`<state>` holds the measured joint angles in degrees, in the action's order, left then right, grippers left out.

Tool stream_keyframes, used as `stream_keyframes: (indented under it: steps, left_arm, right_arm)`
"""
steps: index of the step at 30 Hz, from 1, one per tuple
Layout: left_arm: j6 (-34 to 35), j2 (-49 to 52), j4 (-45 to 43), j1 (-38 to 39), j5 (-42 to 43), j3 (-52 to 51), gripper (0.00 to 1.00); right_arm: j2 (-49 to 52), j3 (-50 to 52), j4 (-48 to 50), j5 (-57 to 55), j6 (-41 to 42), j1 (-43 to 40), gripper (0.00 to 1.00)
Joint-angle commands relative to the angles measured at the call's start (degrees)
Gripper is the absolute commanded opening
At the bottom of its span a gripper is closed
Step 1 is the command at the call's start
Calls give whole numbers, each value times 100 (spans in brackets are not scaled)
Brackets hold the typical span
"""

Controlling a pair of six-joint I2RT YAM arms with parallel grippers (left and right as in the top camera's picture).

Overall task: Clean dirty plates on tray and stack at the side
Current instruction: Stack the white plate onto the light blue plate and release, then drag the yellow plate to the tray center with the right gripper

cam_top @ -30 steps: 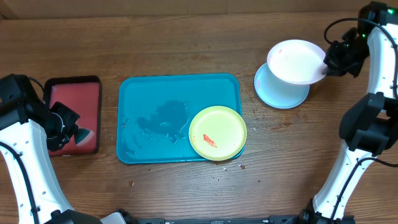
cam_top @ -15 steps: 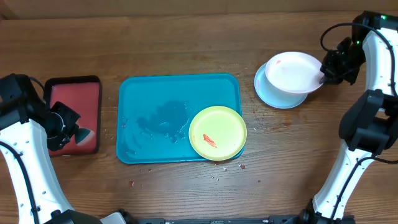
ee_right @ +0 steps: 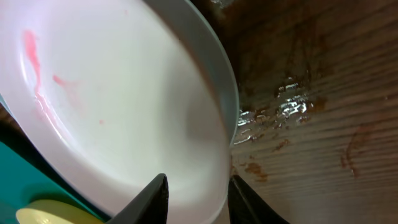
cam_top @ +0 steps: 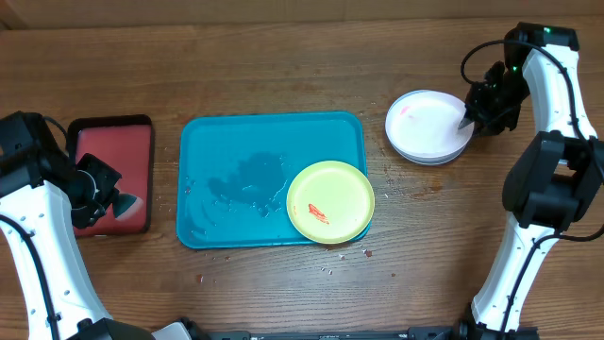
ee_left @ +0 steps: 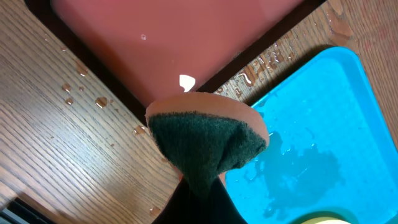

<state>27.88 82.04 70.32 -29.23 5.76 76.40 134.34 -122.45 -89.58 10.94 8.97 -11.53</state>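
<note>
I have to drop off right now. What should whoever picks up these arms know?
Left gripper: shut on the sponge, over the red tray.
Right gripper: letting go of the rim of the white plate, which sits on the light blue plate, right of the turquoise tray.
Done: two plates stacked off the tray, though faint pink streaks show on the white one.
Left: the yellow-green plate, with a red smear, lies on the tray's near right corner. Wipe it, then stack it.
</note>
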Motion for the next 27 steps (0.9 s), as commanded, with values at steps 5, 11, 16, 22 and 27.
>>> stream_keyframes:
  steps: [5, 11, 16, 22, 27]
  left_arm:
    - [-153, 9, -72, 57, -15, -61, 4]
    - [-153, 9, -76, 57, -15, -66, 4]
    - [-153, 9, -87, 57, -11, -66, 4]
    - [-153, 9, -94, 57, -11, -66, 4]
    - [-153, 9, -94, 57, -11, -68, 4]
  right_arm:
    - [-352, 13, -114, -85, 22, 2, 43]
    - [-1034, 13, -197, -83, 22, 192, 44]
    - [-1565, 15, -542, -85, -17, 697, 43]
    - [-1659, 74, -619, -81, -815, 1849, 50]
    - [-1657, 680, 79, -37, -1722, 2734, 60]
